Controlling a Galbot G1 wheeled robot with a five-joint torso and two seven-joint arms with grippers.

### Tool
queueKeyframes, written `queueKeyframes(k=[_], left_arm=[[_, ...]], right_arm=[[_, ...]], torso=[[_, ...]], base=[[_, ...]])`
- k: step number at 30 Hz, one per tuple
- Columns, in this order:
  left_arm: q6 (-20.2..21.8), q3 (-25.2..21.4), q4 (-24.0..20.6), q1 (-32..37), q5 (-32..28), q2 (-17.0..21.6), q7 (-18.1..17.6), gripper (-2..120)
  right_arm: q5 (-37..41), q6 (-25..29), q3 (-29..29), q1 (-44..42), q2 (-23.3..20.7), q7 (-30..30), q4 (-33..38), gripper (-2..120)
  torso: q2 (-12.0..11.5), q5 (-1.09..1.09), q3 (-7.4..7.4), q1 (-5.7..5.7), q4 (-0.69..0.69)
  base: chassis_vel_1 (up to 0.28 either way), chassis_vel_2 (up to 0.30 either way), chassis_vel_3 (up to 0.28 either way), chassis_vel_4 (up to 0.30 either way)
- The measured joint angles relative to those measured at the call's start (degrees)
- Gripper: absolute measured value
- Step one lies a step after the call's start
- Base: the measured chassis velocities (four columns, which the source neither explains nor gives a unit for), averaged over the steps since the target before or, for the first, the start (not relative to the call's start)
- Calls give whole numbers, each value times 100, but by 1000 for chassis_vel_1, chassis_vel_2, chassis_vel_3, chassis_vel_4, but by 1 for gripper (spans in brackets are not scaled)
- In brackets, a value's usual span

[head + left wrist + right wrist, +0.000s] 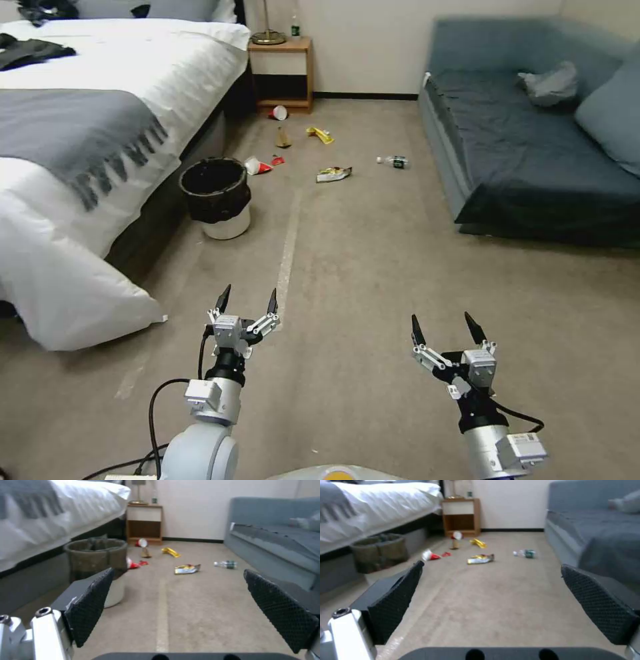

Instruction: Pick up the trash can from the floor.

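Note:
The trash can [217,197] is a small round white bin with a black liner folded over its rim, standing upright on the floor [373,267] against the bed's side. It also appears in the left wrist view, trash can [96,557], and at the side of the right wrist view, trash can [379,551]. My left gripper [247,300] is open with nothing between its fingers, some way short of the can and slightly to its right. My right gripper [447,328] is open too, held over bare carpet farther right.
A bed [100,133] with white duvet and grey throw lines the left; a blue-grey sofa [533,147] lines the right. A wooden nightstand [283,70] stands at the back wall. Wrappers [333,174], a paper cup [280,113] and a bottle [397,161] litter the carpet. A pale tape strip [288,253] runs forward.

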Motion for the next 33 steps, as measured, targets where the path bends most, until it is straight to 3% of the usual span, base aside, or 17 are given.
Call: queueKeyframes(k=[7, 16, 33], left_arm=[[2, 3, 20, -18, 5, -11, 0, 97], [-343, 0, 124, -84, -75, -10, 8, 98], [-384, 34, 130, -75, -49, -11, -12, 99]], right_arm=[[44, 119, 0, 33, 0, -28, -88, 100], [16, 159, 10, 73, -1, -44, -117, 100], [-73, 376, 78, 125, -1, -147, -238, 100]], torso=[[0, 0, 0, 0, 0], [0, 0, 0, 1, 1], [0, 0, 0, 0, 0]], base=[[74, 82, 101, 91], [87, 93, 85, 84], [0, 0, 0, 0]])
